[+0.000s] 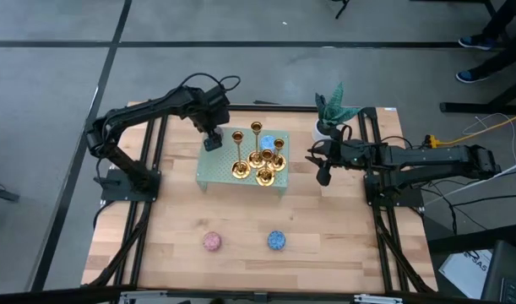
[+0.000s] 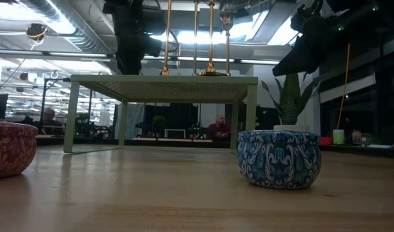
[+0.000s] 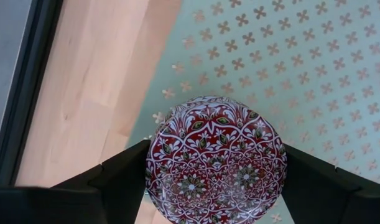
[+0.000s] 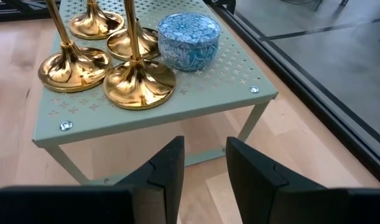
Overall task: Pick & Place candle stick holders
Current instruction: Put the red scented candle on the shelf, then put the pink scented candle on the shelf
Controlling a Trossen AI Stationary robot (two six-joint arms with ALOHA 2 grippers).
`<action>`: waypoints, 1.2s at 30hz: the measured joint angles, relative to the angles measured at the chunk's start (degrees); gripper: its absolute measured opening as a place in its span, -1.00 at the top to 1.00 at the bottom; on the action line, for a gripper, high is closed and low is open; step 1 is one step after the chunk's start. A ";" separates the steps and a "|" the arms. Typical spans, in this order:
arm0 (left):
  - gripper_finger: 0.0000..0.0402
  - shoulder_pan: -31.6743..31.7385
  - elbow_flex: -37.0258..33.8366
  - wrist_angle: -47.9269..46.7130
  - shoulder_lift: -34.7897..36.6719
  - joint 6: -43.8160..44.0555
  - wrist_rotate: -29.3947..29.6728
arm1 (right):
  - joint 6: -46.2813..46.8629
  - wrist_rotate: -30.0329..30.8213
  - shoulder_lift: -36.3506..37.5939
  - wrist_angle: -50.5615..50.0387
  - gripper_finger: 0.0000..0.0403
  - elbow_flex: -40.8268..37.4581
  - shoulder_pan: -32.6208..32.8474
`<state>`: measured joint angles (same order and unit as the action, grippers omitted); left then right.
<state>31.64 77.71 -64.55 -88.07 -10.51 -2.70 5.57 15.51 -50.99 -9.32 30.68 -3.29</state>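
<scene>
Left hand (image 1: 212, 141) grips a red tin (image 3: 216, 160) beside the candle stick holders (image 1: 259, 160)

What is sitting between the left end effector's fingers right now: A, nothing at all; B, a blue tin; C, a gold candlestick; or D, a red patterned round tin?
D: the left wrist view shows a red patterned round tin between the left end effector's dark fingers, above the corner of the green perforated stand.
</scene>
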 joint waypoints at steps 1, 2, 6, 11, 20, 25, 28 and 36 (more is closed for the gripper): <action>-0.56 0.02 0.00 0.00 0.00 -0.17 0.02 | -0.01 0.00 0.01 0.00 0.39 0.00 0.00; -0.58 0.02 0.00 0.00 0.00 -0.16 0.02 | -0.01 0.00 -0.01 0.00 0.39 0.00 0.00; -0.67 0.02 0.00 -0.02 0.16 -0.16 -0.48 | -0.01 0.00 -0.01 0.00 0.39 0.00 0.00; -0.70 0.02 -0.02 -0.42 0.90 -0.16 -1.41 | -0.01 0.00 0.00 0.00 0.39 0.00 0.00; -0.70 -0.03 3.80 -4.53 4.40 -0.13 5.87 | 0.02 0.00 -0.01 0.00 0.40 0.00 0.00; -0.69 -0.05 8.06 -8.81 6.71 3.50 7.24 | 0.06 -0.02 -0.01 0.02 0.40 0.00 0.02; -0.69 -0.33 9.66 -11.31 8.29 7.12 6.89 | 0.12 -0.02 -0.01 0.01 0.40 0.00 0.02; -0.69 -6.55 9.90 -17.20 12.13 17.00 2.53 | 0.02 -0.04 0.01 0.02 0.40 0.00 0.02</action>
<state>25.10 87.61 -81.76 -75.94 6.49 -0.17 5.58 15.46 -50.98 -9.30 30.68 -3.27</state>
